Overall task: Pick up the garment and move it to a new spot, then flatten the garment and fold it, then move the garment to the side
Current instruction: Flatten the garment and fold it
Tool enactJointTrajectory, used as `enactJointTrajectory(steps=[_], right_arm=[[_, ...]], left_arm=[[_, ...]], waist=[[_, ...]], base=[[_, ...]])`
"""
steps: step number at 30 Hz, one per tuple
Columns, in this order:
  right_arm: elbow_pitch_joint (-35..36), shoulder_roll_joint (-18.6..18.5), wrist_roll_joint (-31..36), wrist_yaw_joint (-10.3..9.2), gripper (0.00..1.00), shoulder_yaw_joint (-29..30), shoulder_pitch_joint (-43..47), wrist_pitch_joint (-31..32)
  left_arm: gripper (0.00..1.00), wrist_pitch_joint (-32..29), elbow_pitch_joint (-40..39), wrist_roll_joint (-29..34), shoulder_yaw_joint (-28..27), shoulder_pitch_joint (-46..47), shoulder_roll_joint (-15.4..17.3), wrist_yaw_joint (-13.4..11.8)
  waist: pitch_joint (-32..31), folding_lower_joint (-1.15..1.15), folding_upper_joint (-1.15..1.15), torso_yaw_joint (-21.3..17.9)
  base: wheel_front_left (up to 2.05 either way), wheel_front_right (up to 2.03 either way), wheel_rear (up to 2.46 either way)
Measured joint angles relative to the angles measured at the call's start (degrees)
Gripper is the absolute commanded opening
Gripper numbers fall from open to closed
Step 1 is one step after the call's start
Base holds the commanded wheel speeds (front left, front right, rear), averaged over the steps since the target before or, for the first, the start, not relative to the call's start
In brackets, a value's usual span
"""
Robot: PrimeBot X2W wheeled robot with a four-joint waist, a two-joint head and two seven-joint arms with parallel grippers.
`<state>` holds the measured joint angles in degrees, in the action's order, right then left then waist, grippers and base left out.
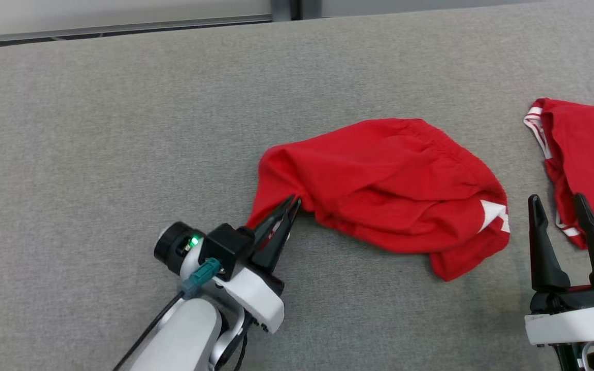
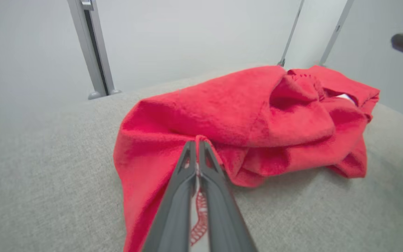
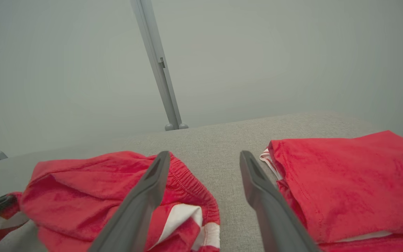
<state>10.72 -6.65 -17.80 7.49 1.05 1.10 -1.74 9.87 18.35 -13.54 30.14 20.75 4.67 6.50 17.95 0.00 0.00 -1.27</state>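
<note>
A crumpled red garment (image 1: pixel 379 185) with white stripes lies in a heap in the middle of the grey table (image 1: pixel 121 129). My left gripper (image 1: pixel 293 202) is shut on the garment's left edge, its fingers pinching a fold of red cloth (image 2: pixel 198 140). The heap spreads away to the right in the left wrist view (image 2: pixel 250 119). My right gripper (image 1: pixel 557 198) stands open at the lower right, just right of the heap's striped end (image 3: pixel 173 213), with nothing between its fingers (image 3: pixel 201 155).
A second red garment (image 1: pixel 586 149) with white trim lies folded at the table's right edge, just beyond my right gripper (image 3: pixel 345 175). Metal posts (image 3: pixel 159 66) stand behind the table's far edge. Bare grey cloth stretches across the left and far side.
</note>
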Motion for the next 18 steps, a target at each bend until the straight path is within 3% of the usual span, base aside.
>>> enactJointTrajectory(steps=[8, 14, 18], right_arm=[[-0.57, 0.29, -0.89, 0.00, 1.00, 0.27, -0.61, -0.02], [-0.92, 0.22, -1.76, 0.00, 1.00, 0.54, -0.62, -0.01], [-1.01, 0.07, -2.19, 0.00, 1.00, 1.02, -0.83, 0.05]], left_arm=[[0.00, -2.13, -18.18, -2.09, -2.78, -0.74, 3.01, -1.20], [0.00, -5.05, -27.27, -4.58, -7.94, -4.61, 5.38, -5.20], [0.00, -5.94, -28.83, -7.53, -12.93, -8.32, 6.90, -8.11]], waist=[[-0.99, 0.00, 0.00, 2.77], [-2.04, 0.00, 0.00, 4.35], [-2.16, 0.00, 0.00, 4.89]], base=[[0.00, 0.00, 0.00], [0.00, 0.00, 0.00], [0.00, 0.00, 0.00]])
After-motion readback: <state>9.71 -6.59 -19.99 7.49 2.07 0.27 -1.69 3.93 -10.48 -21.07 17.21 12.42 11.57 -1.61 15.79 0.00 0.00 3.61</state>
